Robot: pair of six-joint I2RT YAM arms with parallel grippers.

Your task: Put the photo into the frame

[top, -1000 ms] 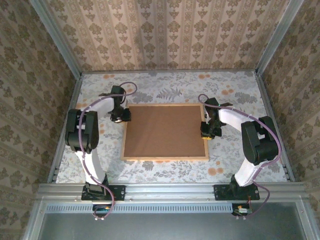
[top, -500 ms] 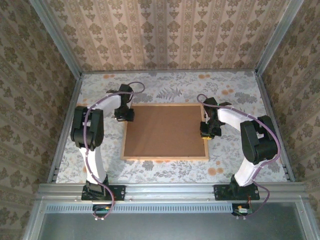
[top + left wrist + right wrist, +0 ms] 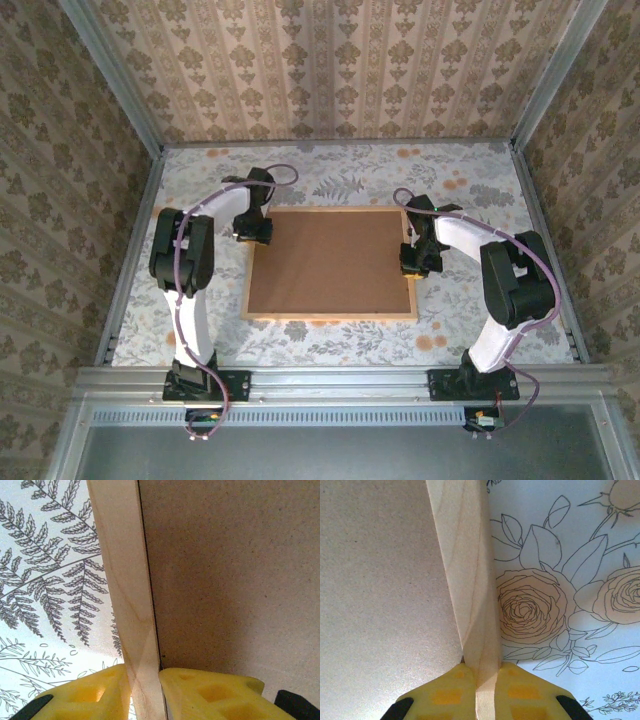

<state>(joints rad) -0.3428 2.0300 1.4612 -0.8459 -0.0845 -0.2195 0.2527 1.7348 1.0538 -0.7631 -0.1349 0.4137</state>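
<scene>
The frame [image 3: 330, 316] lies flat mid-table, back up, its brown backing board [image 3: 330, 262] inside the light wood moulding. The photo is hidden. My left gripper [image 3: 256, 230] is at the frame's far left corner. In the left wrist view it [image 3: 145, 672] is open, one yellow finger on each side of the moulding [image 3: 127, 580], with a thin dark slit at the board-side finger [image 3: 200, 690]. My right gripper [image 3: 413, 262] is at the frame's right edge. In the right wrist view it [image 3: 482, 667] is shut on the moulding [image 3: 470, 570], with the board [image 3: 380, 580] to the left.
A floral-print cloth [image 3: 330, 180] covers the table. Patterned walls enclose it on three sides, with metal posts at the corners. A metal rail [image 3: 340, 380] runs along the near edge by the arm bases. Bare cloth surrounds the frame.
My left gripper has moved only slightly at the frame's far left corner and its jaws have widened. The right gripper and the frame have not moved.
</scene>
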